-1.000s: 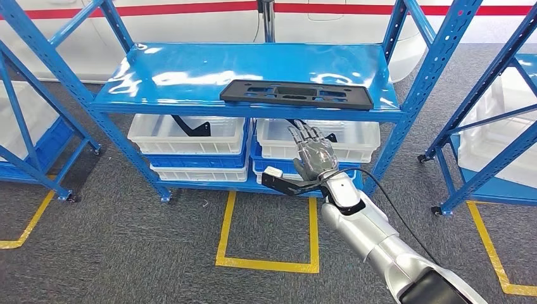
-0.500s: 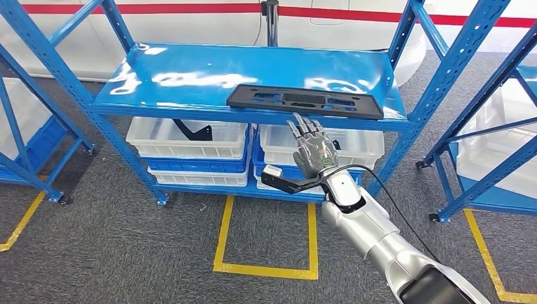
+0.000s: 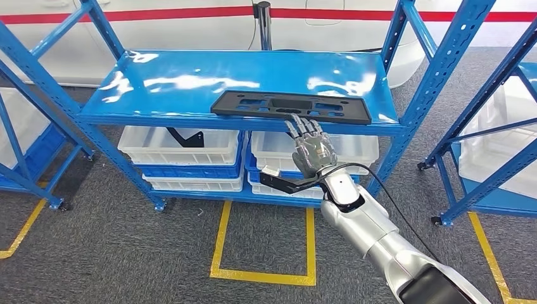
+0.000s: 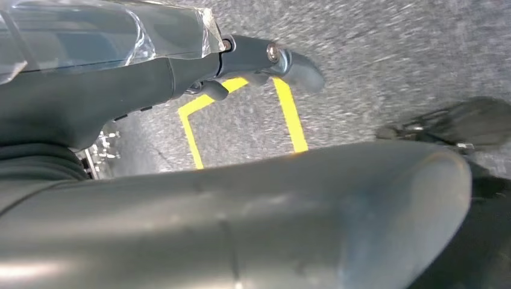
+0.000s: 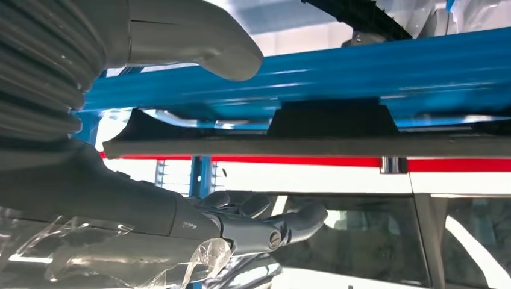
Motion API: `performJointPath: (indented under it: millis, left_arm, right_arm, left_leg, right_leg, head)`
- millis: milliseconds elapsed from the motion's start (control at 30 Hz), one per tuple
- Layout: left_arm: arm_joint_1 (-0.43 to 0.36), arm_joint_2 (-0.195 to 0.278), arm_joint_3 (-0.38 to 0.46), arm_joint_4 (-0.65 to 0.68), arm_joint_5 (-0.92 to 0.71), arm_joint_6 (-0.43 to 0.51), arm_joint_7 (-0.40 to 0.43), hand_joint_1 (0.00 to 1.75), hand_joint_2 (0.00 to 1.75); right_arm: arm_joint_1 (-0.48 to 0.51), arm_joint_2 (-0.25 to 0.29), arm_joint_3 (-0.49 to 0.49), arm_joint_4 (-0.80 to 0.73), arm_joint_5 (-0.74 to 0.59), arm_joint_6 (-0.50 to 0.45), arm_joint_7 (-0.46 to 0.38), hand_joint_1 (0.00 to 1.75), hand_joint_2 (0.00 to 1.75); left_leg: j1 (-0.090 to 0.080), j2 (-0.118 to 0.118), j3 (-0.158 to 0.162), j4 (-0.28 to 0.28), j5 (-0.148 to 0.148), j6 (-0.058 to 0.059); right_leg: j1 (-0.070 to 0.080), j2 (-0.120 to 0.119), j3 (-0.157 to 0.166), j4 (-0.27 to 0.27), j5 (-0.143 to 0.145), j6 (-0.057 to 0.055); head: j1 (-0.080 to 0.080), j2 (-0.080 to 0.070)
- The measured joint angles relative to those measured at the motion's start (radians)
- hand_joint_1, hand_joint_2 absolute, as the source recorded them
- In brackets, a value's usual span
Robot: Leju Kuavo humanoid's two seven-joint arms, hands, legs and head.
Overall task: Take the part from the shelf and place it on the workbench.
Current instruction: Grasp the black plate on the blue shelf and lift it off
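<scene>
A flat black part (image 3: 290,106) with several cut-outs lies along the front edge of the blue shelf (image 3: 190,82). My right hand (image 3: 311,149) reaches up from below in front of that edge, fingers spread and straight, fingertips just under the part's front rim, holding nothing. In the right wrist view the part's dark edge (image 5: 313,144) runs under the blue shelf beam, between the thumb (image 5: 199,36) and the fingers (image 5: 265,226) of my right hand (image 5: 150,198), a little beyond them. My left hand (image 4: 259,57) hangs over the carpet, fingers loose and with nothing in them.
White bins (image 3: 183,149) (image 3: 342,149) stand on the lower shelf, one with a black bracket (image 3: 187,136) in it. Blue rack posts (image 3: 437,76) stand at both sides, and another rack (image 3: 500,158) is at the right. Yellow tape (image 3: 263,275) marks the grey carpet below.
The whole picture has shifted a little, so the camera has moved. My right hand has risen towards the shelf edge; its fingertips now reach the part's front rim.
</scene>
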Motion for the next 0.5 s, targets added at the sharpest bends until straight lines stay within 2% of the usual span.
performJointPath:
  millis: [33, 67, 100, 133, 167, 200, 233, 267, 333, 400, 467, 500]
  left_arm:
    - [-0.001, 0.0, 0.0, 0.0, 0.0, -0.001, 0.0, 0.0, 0.0]
    - [-0.001, -0.001, 0.0, 0.0, -0.001, -0.001, 0.0, 0.0, 0.0]
    - [0.0, -0.001, 0.0, 0.0, -0.001, -0.002, 0.0, 0.0, 0.0]
    - [0.001, -0.002, 0.0, 0.0, -0.002, -0.002, 0.0, 0.0, 0.0]
    - [0.002, -0.002, 0.0, 0.0, -0.002, -0.002, 0.0, 0.0, 0.0]
    - [0.002, -0.002, 0.0, 0.0, -0.003, -0.002, 0.0, 0.0, 0.0]
    - [0.001, -0.002, 0.0, 0.0, -0.003, -0.002, 0.0, 0.0, 0.0]
    - [0.0, -0.003, 0.0, 0.0, -0.003, -0.002, 0.0, 0.0, 0.0]
    - [-0.001, -0.004, 0.0, 0.0, -0.003, -0.002, 0.001, 0.0, 0.0]
    - [0.0, -0.004, 0.0, 0.0, -0.004, -0.002, 0.001, 0.0, 0.0]
    - [-0.001, -0.004, 0.0, 0.0, -0.006, -0.002, 0.001, 0.0, 0.0]
    - [-0.001, -0.004, 0.0, 0.0, -0.007, -0.002, 0.001, 0.0, 0.0]
  right_arm:
    - [0.0, 0.003, 0.0, 0.0, 0.0, 0.001, -0.002, 0.0, 1.75]
    - [0.003, 0.008, 0.003, 0.001, -0.001, 0.001, -0.005, 0.0, 1.75]
    - [0.008, 0.014, 0.006, 0.003, -0.003, 0.001, -0.009, 0.0, 1.75]
    - [0.013, 0.019, 0.008, 0.005, -0.005, 0.0, -0.013, 0.0, 1.75]
    - [0.017, 0.024, 0.011, 0.007, -0.008, -0.001, -0.016, 0.0, 1.75]
    - [0.019, 0.028, 0.011, 0.009, -0.009, -0.003, -0.018, 0.0, 1.75]
    - [0.018, 0.03, 0.011, 0.01, -0.01, -0.004, -0.019, 0.0, 1.75]
    - [0.018, 0.032, 0.011, 0.011, -0.01, -0.005, -0.02, 0.0, 1.75]
    - [0.018, 0.037, 0.012, 0.015, -0.01, -0.008, -0.025, 0.0, 1.75]
    - [0.019, 0.045, 0.015, 0.019, -0.011, -0.01, -0.031, 0.0, 1.75]
    - [0.02, 0.053, 0.017, 0.023, -0.013, -0.011, -0.036, 0.0, 1.75]
    - [0.02, 0.055, 0.018, 0.024, -0.013, -0.011, -0.039, 0.0, 1.75]
  left_leg:
    - [0.0, 0.0, -0.009, 0.022, -0.012, -0.002]
    - [0.0, 0.0, -0.066, 0.124, -0.047, -0.004]
    - [0.0, 0.001, -0.114, 0.186, -0.053, -0.006]
    - [0.0, 0.001, -0.148, 0.214, -0.04, -0.006]
    - [-0.001, 0.001, -0.166, 0.207, -0.011, -0.005]
    - [-0.001, 0.001, -0.13, 0.105, 0.048, -0.003]
    - [-0.004, 0.001, -0.105, 0.046, 0.075, -0.001]
    - [-0.007, 0.0, -0.091, 0.015, 0.088, 0.001]
    - [-0.012, -0.003, -0.088, 0.009, 0.085, 0.008]
    - [-0.011, -0.005, -0.084, 0.011, 0.079, 0.019]
    - [-0.008, -0.006, -0.074, 0.01, 0.073, 0.032]
    - [-0.007, -0.006, -0.07, 0.009, 0.069, 0.038]
  right_leg:
    - [-0.001, 0.0, 0.005, -0.002, -0.002, -0.004]
    - [-0.002, 0.0, 0.013, -0.004, -0.007, -0.012]
    - [-0.002, 0.002, 0.028, -0.005, -0.018, -0.02]
    - [-0.002, 0.005, 0.042, -0.006, -0.029, -0.023]
    - [-0.002, 0.008, 0.057, -0.007, -0.04, -0.025]
    - [-0.002, 0.011, 0.07, -0.007, -0.049, -0.022]
    - [-0.001, 0.012, 0.077, -0.01, -0.054, -0.017]
    - [0.0, 0.013, 0.081, -0.012, -0.059, -0.012]
    - [0.002, 0.015, 0.084, -0.016, -0.066, 0.0]
    - [0.0, 0.012, 0.086, -0.014, -0.075, 0.013]
    - [-0.002, 0.005, 0.066, 0.034, -0.101, 0.025]
    - [-0.003, 0.001, 0.037, 0.092, -0.126, 0.029]
  head:
    - [0.0, 0.0]
    - [0.0, 0.0]
    - [0.0, 0.0]
    - [0.0, 0.0]
    - [0.0, 0.0]
    - [0.0, 0.0]
    - [0.0, 0.0]
    - [0.0, 0.0]
    - [0.0, 0.0]
    - [0.001, 0.0]
    - [0.001, 0.0]
    - [0.001, 0.0]
